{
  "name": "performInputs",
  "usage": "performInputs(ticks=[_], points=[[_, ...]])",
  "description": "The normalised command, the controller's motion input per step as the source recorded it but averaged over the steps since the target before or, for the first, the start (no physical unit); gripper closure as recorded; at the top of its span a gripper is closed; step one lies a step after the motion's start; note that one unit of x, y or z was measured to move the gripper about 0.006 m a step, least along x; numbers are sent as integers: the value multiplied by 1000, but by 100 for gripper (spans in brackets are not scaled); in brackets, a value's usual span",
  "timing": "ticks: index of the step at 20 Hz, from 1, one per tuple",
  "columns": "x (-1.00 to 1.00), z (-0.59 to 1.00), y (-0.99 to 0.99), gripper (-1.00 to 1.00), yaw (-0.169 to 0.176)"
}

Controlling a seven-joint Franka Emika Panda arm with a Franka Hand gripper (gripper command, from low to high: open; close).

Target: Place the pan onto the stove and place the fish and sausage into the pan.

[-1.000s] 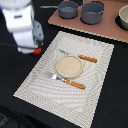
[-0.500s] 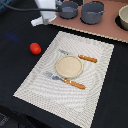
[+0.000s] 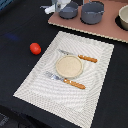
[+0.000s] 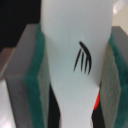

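Between the green finger pads (image 4: 35, 85), the flat white fish (image 4: 75, 60) is squeezed tight, its long body running along them; the gripper (image 3: 59, 5) hangs just beside the small blue-grey pan (image 3: 68, 9) on the pinkish-brown stove (image 3: 102, 29).

You have one pinkish-brown rectangular stove board (image 3: 107, 27) carrying two grey round vessels: the small blue-grey pan (image 3: 68, 9) and the larger grey pot (image 3: 92, 12). You have one striped beige placemat (image 3: 45, 85), one round tan plate (image 3: 67, 66), two orange-handled utensils (image 3: 80, 57) (image 3: 67, 80), one glossy red-orange sausage (image 3: 35, 48) and one white fish (image 4: 75, 60).
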Motion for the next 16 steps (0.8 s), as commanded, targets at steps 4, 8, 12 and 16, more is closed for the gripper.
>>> performInputs(ticks=[4,8,12,16], points=[[0,-60,1000,100,-3],[1,-151,1000,100,-3],[179,-204,931,100,-4],[431,-259,677,100,-5]])
